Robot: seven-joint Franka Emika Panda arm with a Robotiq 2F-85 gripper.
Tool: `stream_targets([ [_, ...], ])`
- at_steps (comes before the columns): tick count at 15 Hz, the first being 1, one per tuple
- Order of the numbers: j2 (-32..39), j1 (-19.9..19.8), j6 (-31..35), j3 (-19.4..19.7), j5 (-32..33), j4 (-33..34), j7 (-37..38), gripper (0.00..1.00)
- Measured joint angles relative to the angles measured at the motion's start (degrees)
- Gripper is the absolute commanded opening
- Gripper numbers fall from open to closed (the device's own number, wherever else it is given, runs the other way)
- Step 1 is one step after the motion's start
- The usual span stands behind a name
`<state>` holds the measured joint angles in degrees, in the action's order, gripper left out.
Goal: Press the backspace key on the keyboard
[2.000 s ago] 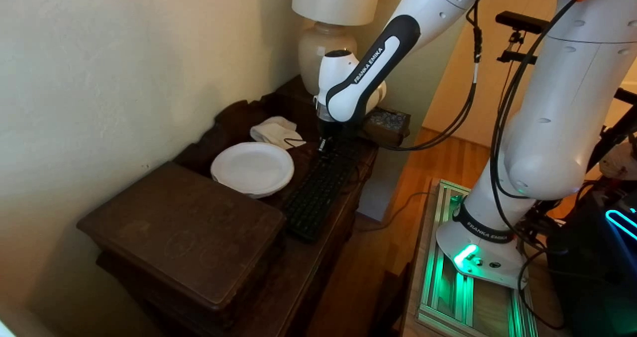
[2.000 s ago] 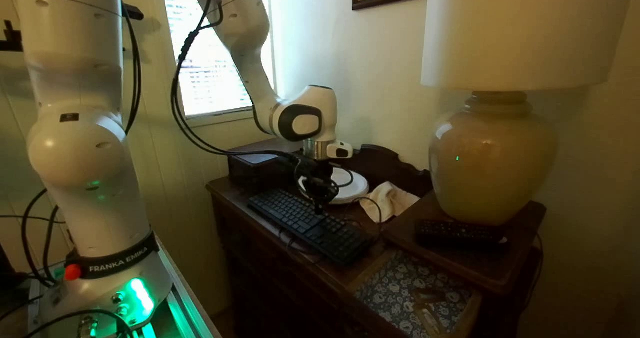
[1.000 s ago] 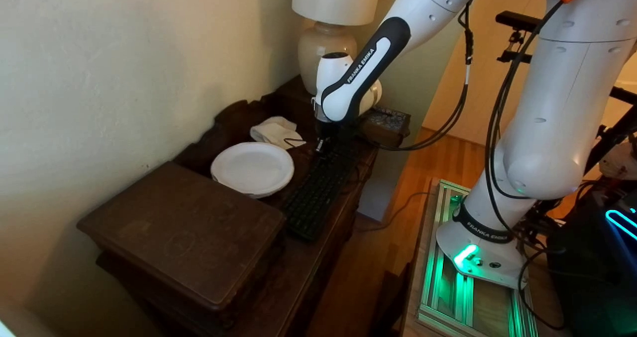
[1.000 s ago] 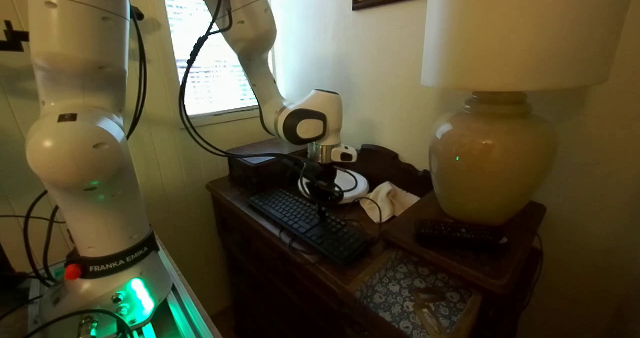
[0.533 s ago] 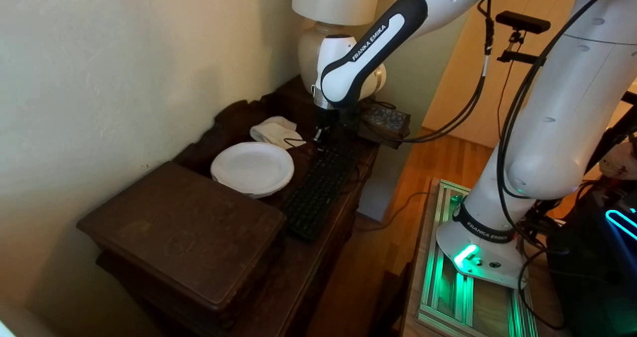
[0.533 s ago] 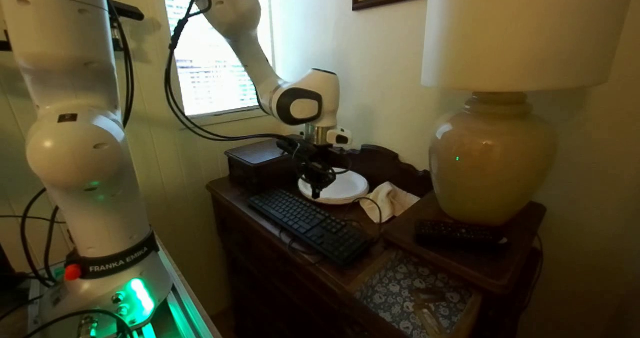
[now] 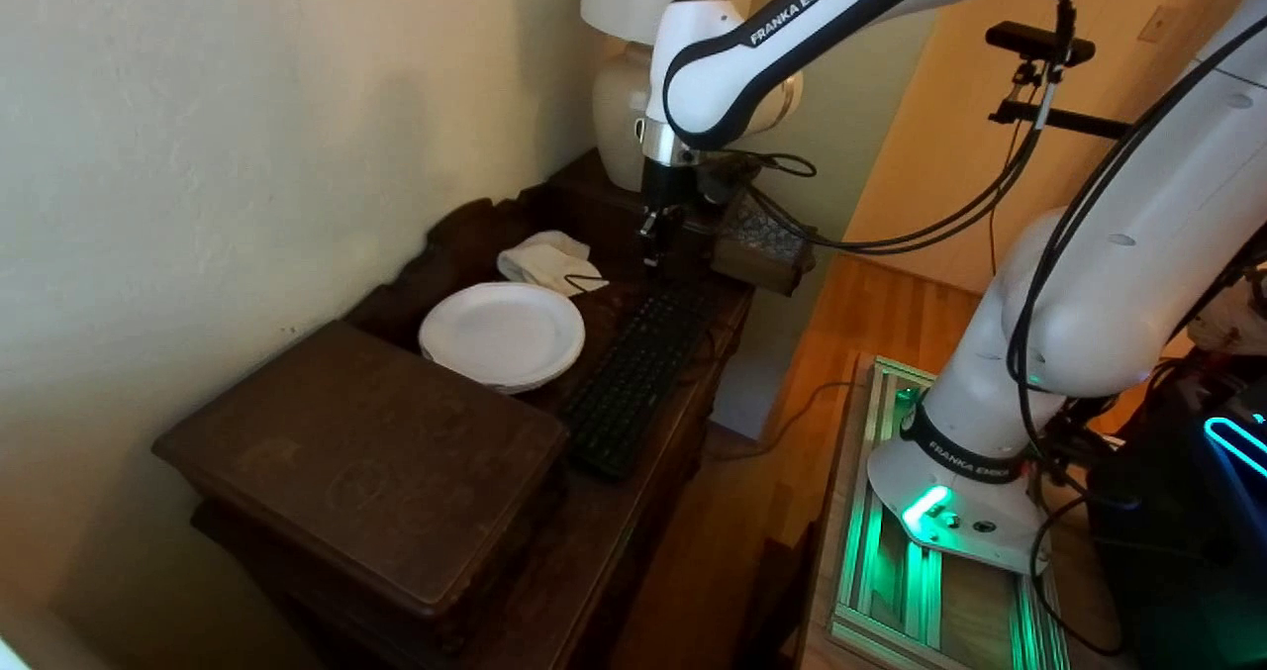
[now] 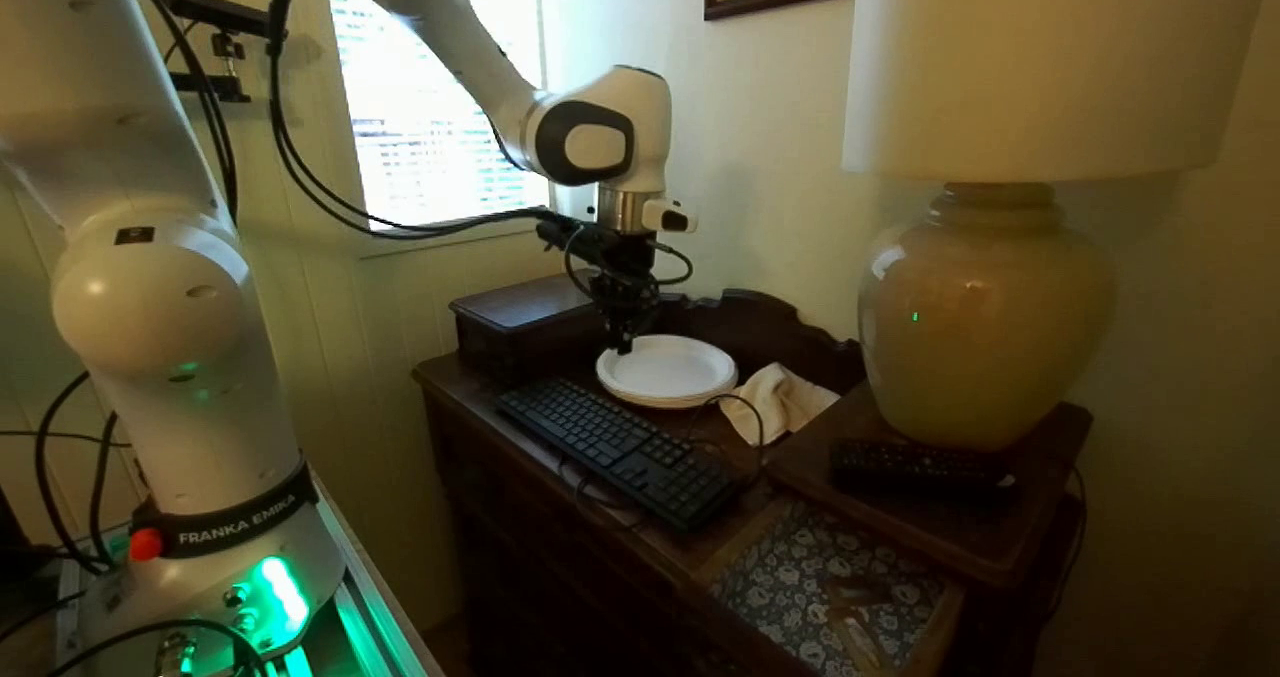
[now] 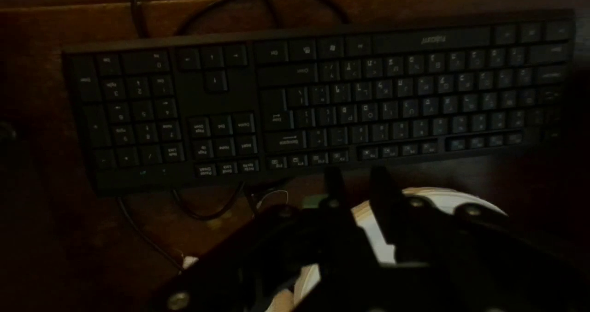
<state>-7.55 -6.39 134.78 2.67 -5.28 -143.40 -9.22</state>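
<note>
A long black keyboard (image 9: 318, 104) lies flat and face up, below the gripper (image 9: 356, 173) and apart from it, so its keys can be reached from above. Its long axis runs crosswise to the gripper's two fingers, a little aslant. In the wrist view the lettering stands upside down: the function-key edge is nearest the fingertips (image 9: 333, 180), while the space bar (image 9: 431, 39) edge faces away from them, toward the robot's base (image 8: 180, 587). The number pad (image 9: 138, 114) is off to the fingertips' left in that view. The Backspace key (image 9: 288, 141) is also to their left, nearer, with nothing covering it.

The gripper points roughly straight down from the arm (image 8: 600, 137). Its fingers stand parted by a narrow gap, and I see nothing held between them. For pressing, that seems sensible to me: tips this close together can serve as one blunt poker, though from here I judge they must shift sideways and descend.

Under the keyboard, the wooden dresser (image 7: 574, 541) makes a firm bed, so a key should sink without the rest giving way. A stack of white plates (image 8: 667, 369) sits below the gripper on the side toward the wall (image 8: 740, 157), and a crumpled pale cloth (image 8: 775, 405) lies near the plates; both seem set back to leave the keys free. Farther off, a wooden box (image 7: 356, 462) stands to one side of the gripper and a lamp (image 8: 985, 327) to the opposite side.
</note>
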Motion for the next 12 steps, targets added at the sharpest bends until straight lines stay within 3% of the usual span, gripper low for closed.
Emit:
stream_targets([
  [6, -9.97, -0.10, -6.47, 0.07, 5.75, -1.37, 3.35, 0.95],
  [7, -11.43, -0.17, -6.66, 0.07, 7.33, -1.88, 3.60, 0.76],
  [10, -14.98, -0.32, -5.83, 0.07, 11.13, -3.78, 3.64, 0.95],
  [12, -15.88, -0.32, -5.60, 0.06, 11.37, -4.45, 3.64, 0.95],
])
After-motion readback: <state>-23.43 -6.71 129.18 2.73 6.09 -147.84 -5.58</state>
